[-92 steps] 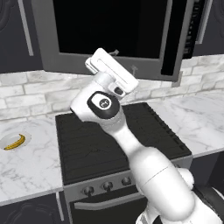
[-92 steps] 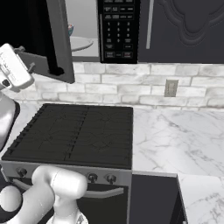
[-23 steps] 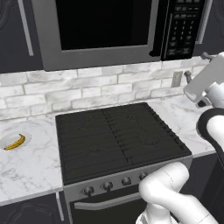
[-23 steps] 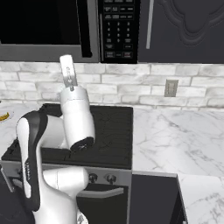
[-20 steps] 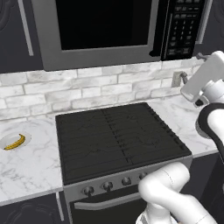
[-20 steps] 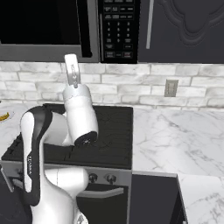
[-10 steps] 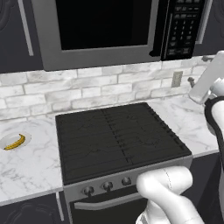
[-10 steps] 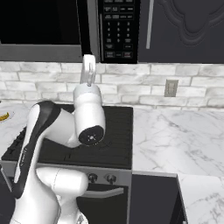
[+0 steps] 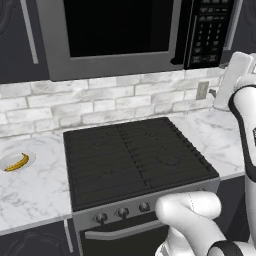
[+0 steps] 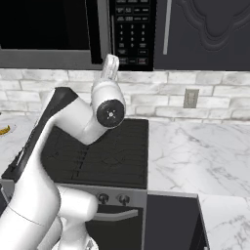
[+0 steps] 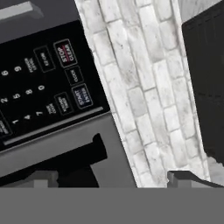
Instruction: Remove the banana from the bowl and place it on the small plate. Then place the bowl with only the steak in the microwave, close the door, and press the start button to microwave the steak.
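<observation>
Toward the back of the tabletop (image 9: 30, 200), left of the black stove (image 9: 132, 160), the banana (image 9: 17, 163) lies on the small plate (image 9: 10, 158). Farther back and above, the microwave (image 9: 125, 35) hangs over the stove with the door (image 9: 107, 37) closed across it, dark window facing out. To the door's right sits the black keypad panel (image 11: 39, 87). The end effector (image 11: 113, 178) is raised close to that panel, jaws spread wide and holding nothing; its fingertips (image 11: 180, 177) frame the panel's lower corner and the pale brick wall (image 11: 144, 87) beside it.
</observation>
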Robot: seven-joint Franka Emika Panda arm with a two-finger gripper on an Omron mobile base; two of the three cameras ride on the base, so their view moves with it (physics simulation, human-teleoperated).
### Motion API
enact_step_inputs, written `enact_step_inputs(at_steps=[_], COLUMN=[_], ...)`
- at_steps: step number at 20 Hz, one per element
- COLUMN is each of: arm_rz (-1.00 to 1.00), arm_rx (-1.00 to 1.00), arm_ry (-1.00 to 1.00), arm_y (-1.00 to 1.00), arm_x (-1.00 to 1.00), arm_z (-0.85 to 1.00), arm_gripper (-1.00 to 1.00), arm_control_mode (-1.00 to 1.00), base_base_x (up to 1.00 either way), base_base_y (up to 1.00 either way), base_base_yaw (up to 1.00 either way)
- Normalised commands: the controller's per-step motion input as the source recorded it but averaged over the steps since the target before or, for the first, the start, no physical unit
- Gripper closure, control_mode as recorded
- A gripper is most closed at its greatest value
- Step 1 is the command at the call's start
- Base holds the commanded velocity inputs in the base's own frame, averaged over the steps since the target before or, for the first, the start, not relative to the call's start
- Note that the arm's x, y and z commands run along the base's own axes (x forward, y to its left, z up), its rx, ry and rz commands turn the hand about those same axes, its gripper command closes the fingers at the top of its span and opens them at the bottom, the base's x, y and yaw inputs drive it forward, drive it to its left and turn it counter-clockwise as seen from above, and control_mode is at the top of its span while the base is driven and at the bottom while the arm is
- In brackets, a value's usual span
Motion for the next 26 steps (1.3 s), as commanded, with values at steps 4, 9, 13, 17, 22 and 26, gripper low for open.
enact_step_inputs(at_steps=[4, 9, 13, 17, 22, 26], arm_rz=[0.09, 0.08, 0.05, 0.02, 0.01, 0.0], arm_rx=[0.03, 0.05, 0.0, 0.0, 0.0, 0.0], arm_ry=[0.2, 0.11, 0.03, 0.04, 0.04, 0.05], arm_y=[-0.11, -0.06, 0.07, 0.0, 0.0, 0.0], arm_x=[0.47, 0.53, 0.49, 0.53, 0.58, 0.53], arm_z=[-0.27, -0.09, -0.14, -0.11, -0.05, -0.01], arm_gripper=[-1.0, -1.0, -1.0, -1.0, -1.0, -1.0], arm_control_mode=[-1.0, -1.0, -1.0, -1.0, -1.0, -1.0], base_base_x=[0.0, 0.0, 0.0, 0.0, 0.0, 0.0], base_base_y=[0.0, 0.0, 0.0, 0.0, 0.0, 0.0], base_base_yaw=[0.0, 0.0, 0.0, 0.0, 0.0, 0.0])
